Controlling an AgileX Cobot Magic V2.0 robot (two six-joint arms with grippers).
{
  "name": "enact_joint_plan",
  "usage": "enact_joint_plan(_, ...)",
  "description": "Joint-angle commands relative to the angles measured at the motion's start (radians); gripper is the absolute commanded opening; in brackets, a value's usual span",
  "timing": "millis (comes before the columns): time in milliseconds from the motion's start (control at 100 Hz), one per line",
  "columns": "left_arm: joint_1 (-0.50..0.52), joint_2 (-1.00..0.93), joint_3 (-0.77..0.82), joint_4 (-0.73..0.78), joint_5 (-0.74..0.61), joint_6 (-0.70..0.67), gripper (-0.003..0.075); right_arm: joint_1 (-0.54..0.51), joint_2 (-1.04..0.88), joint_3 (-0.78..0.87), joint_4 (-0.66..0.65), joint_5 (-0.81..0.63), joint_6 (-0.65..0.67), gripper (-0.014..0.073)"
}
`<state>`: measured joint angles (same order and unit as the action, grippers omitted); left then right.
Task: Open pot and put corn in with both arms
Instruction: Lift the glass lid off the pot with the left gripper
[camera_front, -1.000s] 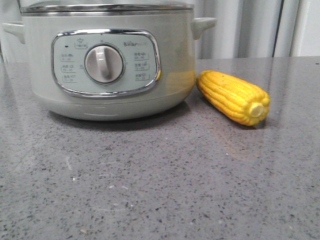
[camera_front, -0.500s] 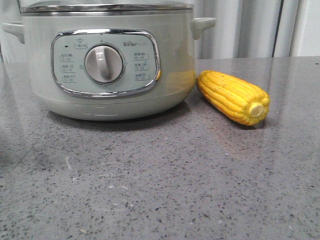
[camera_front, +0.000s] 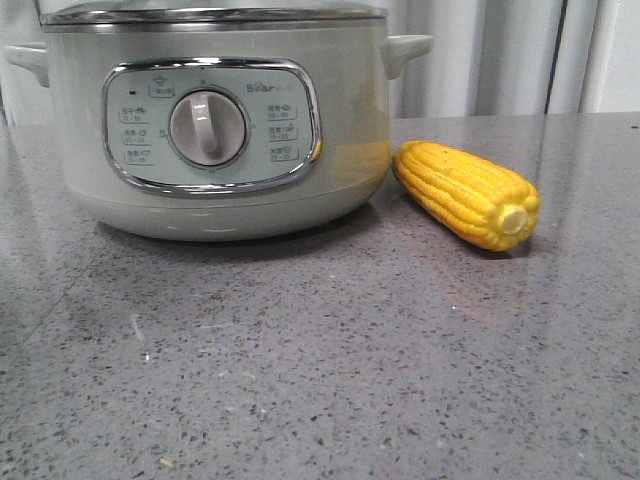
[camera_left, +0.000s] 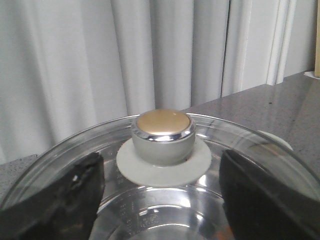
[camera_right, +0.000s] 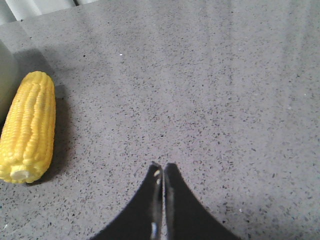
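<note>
The pale grey-green pot (camera_front: 215, 130) stands at the left of the front view, its dial facing me, with the glass lid (camera_left: 165, 200) on it. The lid's knob (camera_left: 163, 134) has a gold top and chrome ring. My left gripper (camera_left: 160, 192) is open above the lid; its black fingers (camera_left: 55, 200) stand wide apart, short of the knob and not touching it. The yellow corn (camera_front: 467, 193) lies on the counter right of the pot, stub end towards me. It also shows in the right wrist view (camera_right: 28, 127). My right gripper (camera_right: 162, 167) is shut and empty above the counter, well aside from the corn.
The grey speckled counter (camera_front: 320, 360) stretches in front of the pot. White curtains (camera_left: 100, 60) hang behind. The pot's side handle (camera_front: 405, 47) juts out above the corn.
A faint shadow on the counter at the left has shifted. The pot and corn have not moved.
</note>
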<state>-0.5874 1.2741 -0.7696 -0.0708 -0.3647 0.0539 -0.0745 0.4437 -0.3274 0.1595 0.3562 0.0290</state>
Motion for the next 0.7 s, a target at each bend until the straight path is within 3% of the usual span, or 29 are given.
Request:
enact_joint_plan(0,-0.010,0.026,-0.066,0.002,-0.085,-0.004,0.0432,0.000,0.012,-0.028,-0.005,-0.082,-0.008,-0.0071)
enact_joint_plan(690,-0.008,0.196,-0.210,-0.047,-0.084,-0.004,0.0430,0.000,0.012,-0.028,-0.005,-0.082,-0.008,-0.0071)
